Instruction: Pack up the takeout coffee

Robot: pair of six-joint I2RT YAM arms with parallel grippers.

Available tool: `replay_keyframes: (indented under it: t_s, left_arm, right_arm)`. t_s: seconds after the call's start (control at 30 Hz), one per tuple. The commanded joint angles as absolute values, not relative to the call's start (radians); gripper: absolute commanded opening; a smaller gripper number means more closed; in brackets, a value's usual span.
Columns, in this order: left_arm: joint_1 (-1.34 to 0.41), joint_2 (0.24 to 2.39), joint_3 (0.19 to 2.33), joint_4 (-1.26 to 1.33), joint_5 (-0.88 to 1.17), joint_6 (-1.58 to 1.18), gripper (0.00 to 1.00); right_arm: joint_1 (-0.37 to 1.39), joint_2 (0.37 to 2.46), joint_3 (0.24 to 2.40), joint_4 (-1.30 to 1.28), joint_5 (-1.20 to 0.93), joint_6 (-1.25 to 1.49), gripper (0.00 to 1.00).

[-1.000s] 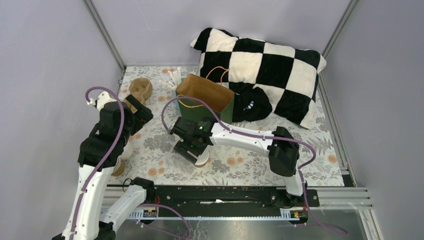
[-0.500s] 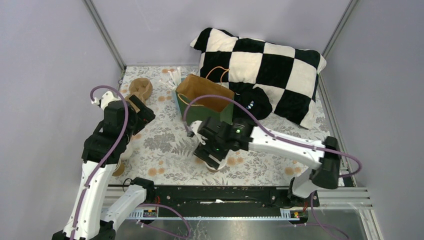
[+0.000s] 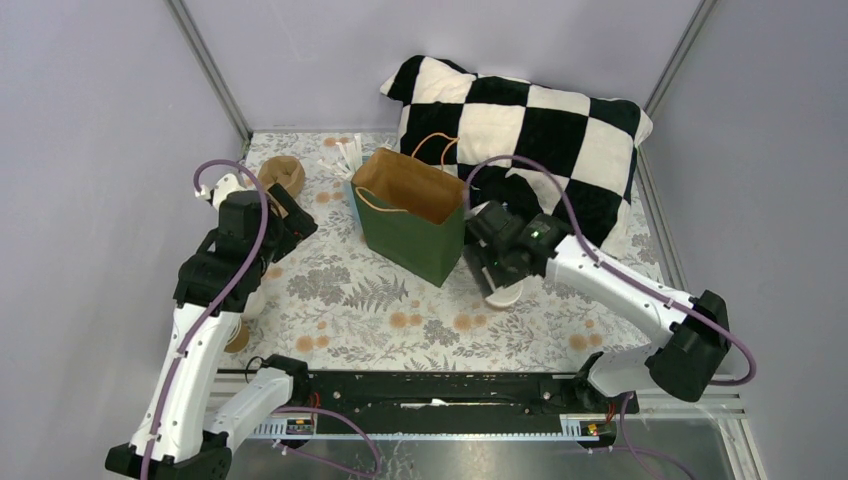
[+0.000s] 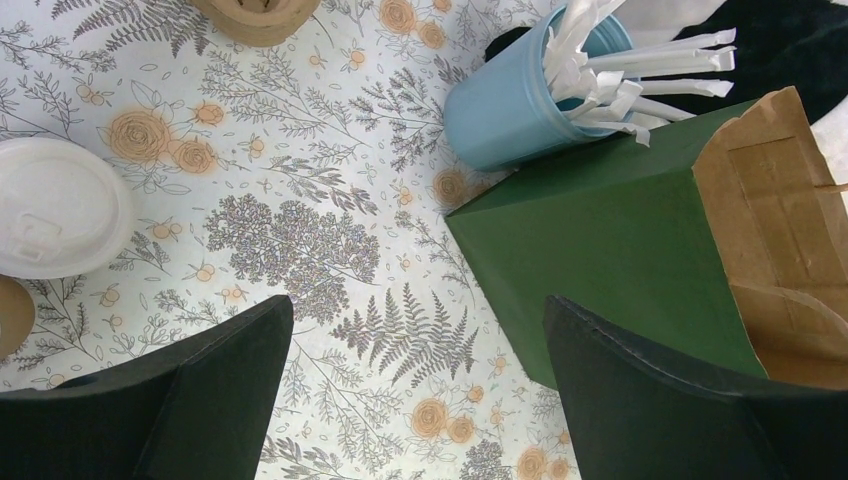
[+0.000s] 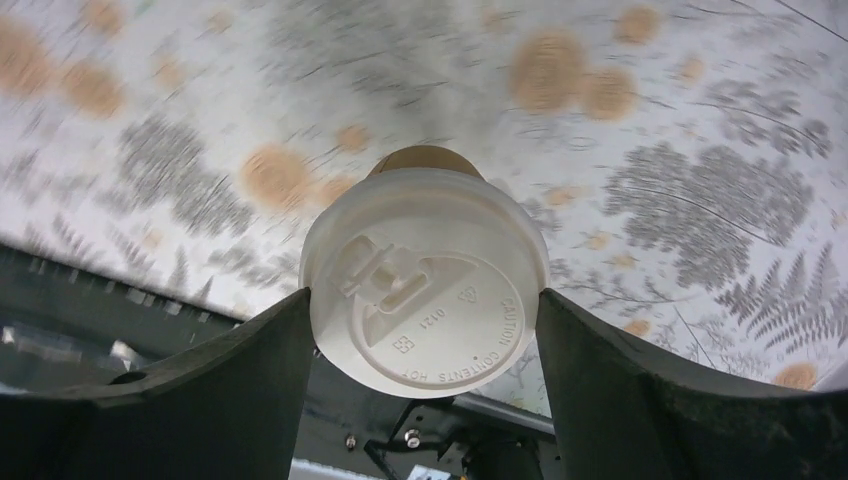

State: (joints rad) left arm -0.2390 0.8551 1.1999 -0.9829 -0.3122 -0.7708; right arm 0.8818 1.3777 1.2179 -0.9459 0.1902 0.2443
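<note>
The takeout coffee [image 5: 428,300] is a small brown cup with an off-white lid. My right gripper [image 5: 425,305] is shut on it, one finger on each side of the lid, and holds it tilted above the table. In the top view the coffee [image 3: 507,294] and my right gripper [image 3: 497,274] hang just right of the green bag [image 3: 410,230], whose brown-lined mouth is open upward. My left gripper [image 3: 287,225] is open and empty, left of the bag. In its wrist view the left gripper [image 4: 415,310] hovers over the floral cloth beside the bag [image 4: 610,250].
A checkered pillow [image 3: 540,130] and a black item [image 3: 515,210] lie behind the right gripper. A blue cup of wrapped straws [image 4: 520,100] stands at the bag's back left corner. A brown pulp carrier [image 3: 283,175] lies far left. A white lid [image 4: 55,205] sits near the left gripper.
My right gripper has carried the coffee from in front of the bag round to its right side. My left arm has barely moved.
</note>
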Motion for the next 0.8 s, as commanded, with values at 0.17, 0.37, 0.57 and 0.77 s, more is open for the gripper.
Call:
replay_keyframes:
  t_s: [0.17,0.37,0.57,0.77]
  left_arm:
    - [-0.236,0.876,1.237,-0.945,-0.291,-0.746,0.99]
    - [-0.235,0.883,1.245,-0.954,-0.29,-0.74,0.99]
    - [-0.236,0.903,1.257,-0.954,-0.293,-0.738,0.99]
    - [-0.236,0.953,1.296,-0.943,-0.304,-0.723,0.99]
  right_arm:
    - [0.477,1.472,1.19,-0.823,0.205,0.233,0.79]
    - [0.413,1.533,1.162,-0.773,0.224,0.21,0.81]
    - [0.414,1.52,1.115,-0.755,0.206,0.214,0.88]
    - [0.414,1.478,1.184,-0.821,0.201,0.221,1.0]
